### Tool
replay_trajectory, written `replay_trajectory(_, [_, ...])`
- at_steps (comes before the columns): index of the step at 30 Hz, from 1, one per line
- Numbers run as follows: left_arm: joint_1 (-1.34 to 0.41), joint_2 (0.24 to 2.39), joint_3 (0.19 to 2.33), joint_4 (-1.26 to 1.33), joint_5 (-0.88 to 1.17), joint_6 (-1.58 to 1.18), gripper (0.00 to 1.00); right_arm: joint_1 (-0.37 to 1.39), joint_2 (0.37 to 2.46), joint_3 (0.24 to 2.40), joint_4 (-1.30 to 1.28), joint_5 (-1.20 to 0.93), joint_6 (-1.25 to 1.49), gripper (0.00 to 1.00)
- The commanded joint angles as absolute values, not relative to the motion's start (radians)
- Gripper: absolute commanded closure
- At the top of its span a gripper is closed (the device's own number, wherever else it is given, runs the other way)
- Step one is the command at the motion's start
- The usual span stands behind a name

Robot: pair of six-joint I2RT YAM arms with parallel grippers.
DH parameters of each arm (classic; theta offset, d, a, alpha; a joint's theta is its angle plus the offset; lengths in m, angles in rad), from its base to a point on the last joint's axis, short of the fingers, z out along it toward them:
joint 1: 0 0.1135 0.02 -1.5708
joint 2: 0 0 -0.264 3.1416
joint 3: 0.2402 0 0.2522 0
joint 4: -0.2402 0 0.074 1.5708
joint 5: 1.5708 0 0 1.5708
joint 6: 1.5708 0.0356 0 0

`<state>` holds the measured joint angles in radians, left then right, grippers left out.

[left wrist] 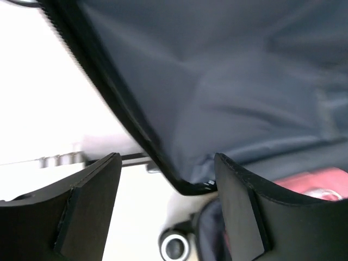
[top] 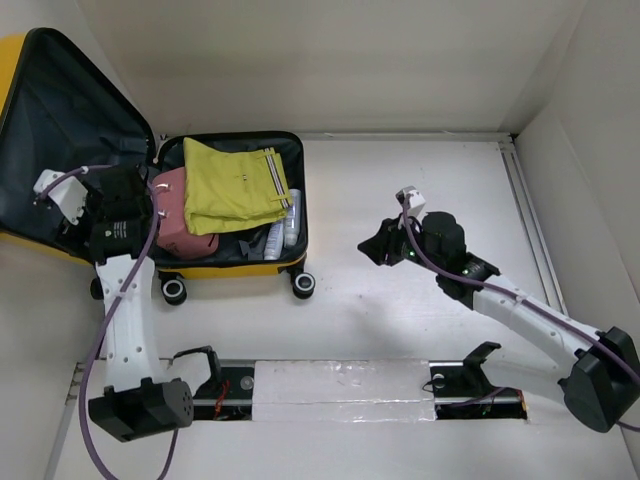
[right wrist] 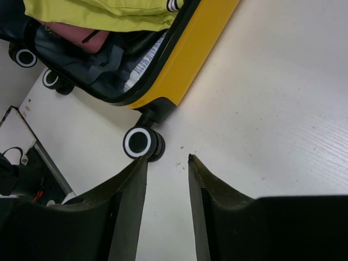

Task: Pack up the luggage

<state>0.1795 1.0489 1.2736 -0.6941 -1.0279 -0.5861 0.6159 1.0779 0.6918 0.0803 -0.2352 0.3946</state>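
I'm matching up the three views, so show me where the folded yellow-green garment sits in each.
Top external: yellow-green garment upper left of centre, on top inside the open luggage.
Left wrist: not in view.
Right wrist: along the top edge, left half.
Shared landmark: the luggage, grey lid lining in the left wrist view, yellow shell in the right wrist view.

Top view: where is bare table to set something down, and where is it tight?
Free: table between the luggage and the right tool; the strip from its wheels to the arm-base rail; the back-right corner. Crowded: luggage base, filled by yellow clothes and a pink case; left tool straddles the lid edge.
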Motion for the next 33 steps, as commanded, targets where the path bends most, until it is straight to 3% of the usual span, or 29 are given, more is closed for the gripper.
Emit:
replay_trajectory(1, [0.218, 1.063, 1.356, -0.813, -1.08, -0.714, 0.36, 0.624, 1.051, 0.742, 0.129, -0.244, 0.37, 0.58])
replay_trajectory(9, [0.227, 1.06, 1.269, -0.736, -1.152, -0.633, 0.31, 0.624, 1.019, 0.742, 0.129, -0.235, 0.37, 0.57])
replay_trajectory(15, [0.227, 1.062, 1.272, -0.936, -1.118, -0.911, 0.36, 0.624, 1.028, 0.733, 0.129, -0.235, 0.37, 0.57])
replay_trajectory(18, [0.227, 0.973, 1.22, -0.717, -1.166, -0.675, 0.36, 0.624, 1.028, 0.733, 0.129, -0.235, 0.37, 0.57])
replay_trajectory(20, [0.227, 1.017, 1.297, -0.634, -1.198, -0.556, 0.36, 0.624, 1.037, 0.733, 0.129, -0.235, 0.37, 0.57])
replay_trajectory(24, [0.227, 1.12, 1.505, -0.775, -1.087, -0.685, 0.36, 0.624, 1.037, 0.733, 0.129, -0.235, 0.37, 0.57])
replay_trajectory(33, [0.227, 1.155, 1.472, -0.702, -1.178, -0.546, 0.33, 0.624, 1.055, 0.733, 0.12, -0.204, 0.37, 0.57])
